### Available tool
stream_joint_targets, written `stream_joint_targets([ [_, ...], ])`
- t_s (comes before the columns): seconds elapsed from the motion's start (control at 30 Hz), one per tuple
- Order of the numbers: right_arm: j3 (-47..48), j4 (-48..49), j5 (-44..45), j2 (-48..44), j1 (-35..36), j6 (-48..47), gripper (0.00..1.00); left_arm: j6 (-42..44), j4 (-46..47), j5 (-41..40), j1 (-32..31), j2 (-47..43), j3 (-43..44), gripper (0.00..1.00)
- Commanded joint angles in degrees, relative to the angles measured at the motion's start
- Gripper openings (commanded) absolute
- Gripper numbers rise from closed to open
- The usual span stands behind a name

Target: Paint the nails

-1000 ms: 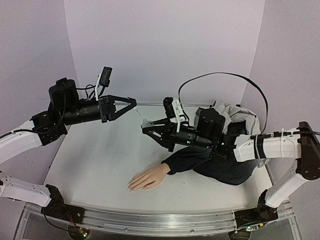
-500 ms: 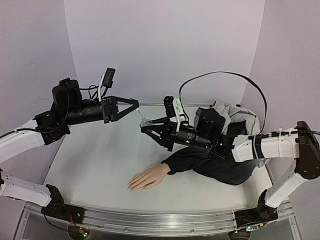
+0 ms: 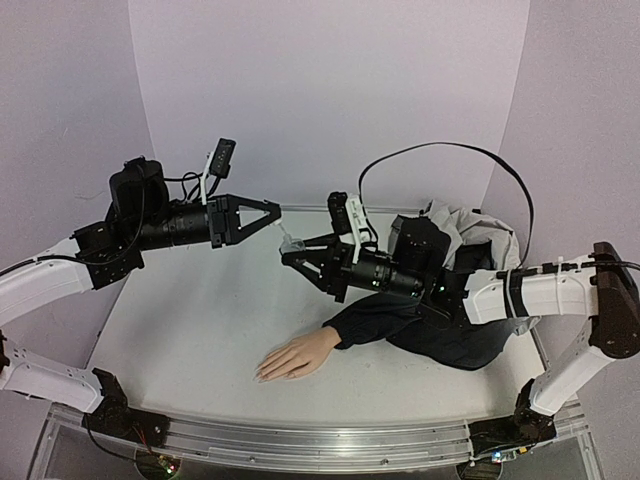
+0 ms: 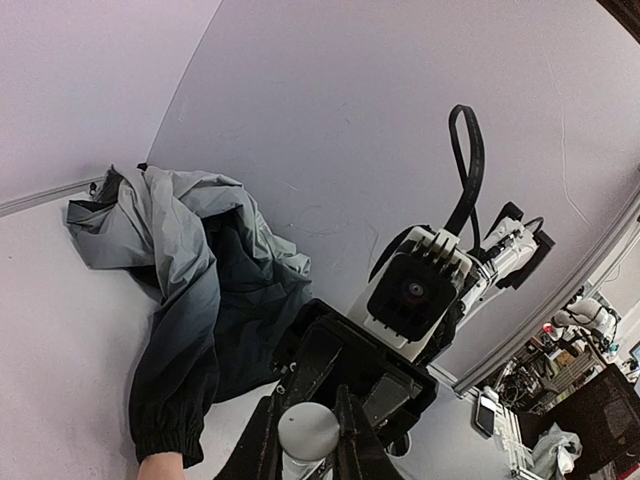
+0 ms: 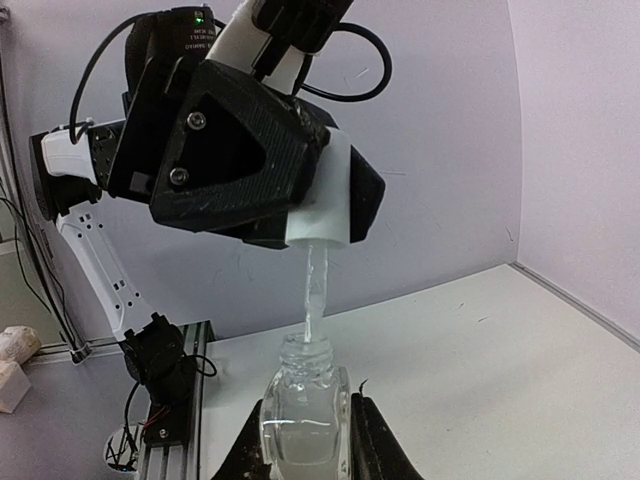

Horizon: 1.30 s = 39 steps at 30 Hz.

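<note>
Left gripper is pinched tight on the white brush cap, held up in the air. The thin brush hangs down from it with its tip right at the mouth of the small clear glass bottle. That bottle sits upright, clamped between the fingers of the right gripper, nose to nose with the left one above the middle of the table.

Now look outward. The mannequin hand lies flat, well below both grippers and nearer the front edge. Its long axis runs across the table, with the dark navy sleeve on the right and the fingertips pointing left. So the nails sit down and forward of the brush, on the left arm's side. They are too small here to tell whether any are coated. My read: the brush-carrying left arm has the shorter, cleaner drop onto them.
</note>
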Motion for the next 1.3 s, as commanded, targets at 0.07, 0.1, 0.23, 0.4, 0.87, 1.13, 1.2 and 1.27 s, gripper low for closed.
stream_joint_targets([
  [0.07,3.31,6.41,0.93,-0.31,0.03,0.83,0.00,0.03,3.69,1.69,0.16,0.02,0.90,0.00],
  [0.1,3.38,6.41,1.04,-0.29,0.07,0.83,0.00,0.02,3.69,1.83,0.21,0.09,0.92,0.00],
  [0.23,3.94,6.41,2.05,-0.02,0.07,0.96,0.00,-0.24,3.69,2.68,0.14,0.70,0.96,0.00],
  [0.4,4.71,6.41,1.69,0.23,0.01,0.84,0.00,-0.59,3.60,3.91,0.05,1.57,0.91,0.00],
  [0.87,4.74,5.73,8.96,-0.17,0.06,-3.37,0.00,-0.29,-2.39,0.13,-0.57,2.70,1.20,0.42],
  [1.13,4.67,-3.34,0.57,-1.19,-0.03,-8.79,0.00,4.01,-26.23,-5.45,0.45,0.25,12.15,0.93],
  [1.2,4.91,-4.80,0.31,-1.47,-0.05,-10.88,0.00,4.60,-31.24,-4.98,0.77,1.00,15.34,0.94],
  [1.27,5.22,-6.13,0.05,-1.75,-0.02,-11.36,0.00,4.67,-34.71,-3.35,1.28,1.90,17.94,0.94],
])
